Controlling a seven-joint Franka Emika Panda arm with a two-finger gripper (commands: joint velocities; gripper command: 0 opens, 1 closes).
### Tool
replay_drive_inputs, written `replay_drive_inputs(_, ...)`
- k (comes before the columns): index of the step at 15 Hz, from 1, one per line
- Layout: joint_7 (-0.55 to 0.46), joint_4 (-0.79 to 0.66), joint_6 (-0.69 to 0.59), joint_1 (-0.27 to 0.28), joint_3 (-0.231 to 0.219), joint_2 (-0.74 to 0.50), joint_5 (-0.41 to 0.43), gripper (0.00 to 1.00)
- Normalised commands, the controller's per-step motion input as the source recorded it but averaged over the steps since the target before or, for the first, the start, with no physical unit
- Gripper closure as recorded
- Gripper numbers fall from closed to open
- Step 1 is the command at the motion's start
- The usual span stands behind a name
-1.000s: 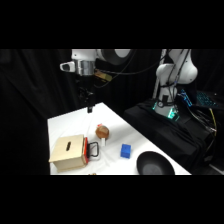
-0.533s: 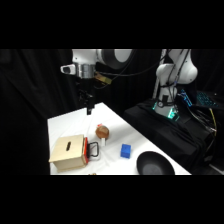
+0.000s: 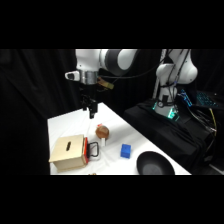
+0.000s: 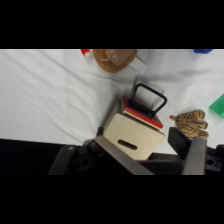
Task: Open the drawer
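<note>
The glossy white arm (image 3: 107, 59) is built of rounded segments, separated by a dark band at one joint. A grey metal collar is seen below its wrist, with a small white box fixed beside it. The black two-finger gripper (image 3: 91, 111) is mounted beneath; grey flat-faced fingers (image 4: 196, 155) are shown below black linkage.

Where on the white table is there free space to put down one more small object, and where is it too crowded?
The far end of the table, behind the wooden box and under the raised gripper, is bare. The near side is crowded: the drawer with its black handle, the brown ball, the blue cube and the black bowl stand close together.
</note>
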Motion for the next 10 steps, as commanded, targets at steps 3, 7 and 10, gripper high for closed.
replay_drive_inputs(3, -0.02, -0.06, 0.20, -0.016, 0.047, 0.00, 0.053, 0.00)
replay_drive_inputs(7, -0.02, -0.02, 0.20, -0.016, 0.047, 0.03, 0.078, 0.00)
replay_drive_inputs(10, 0.00, 0.02, 0.20, -0.012, 0.045, 0.09, 0.079, 0.00)
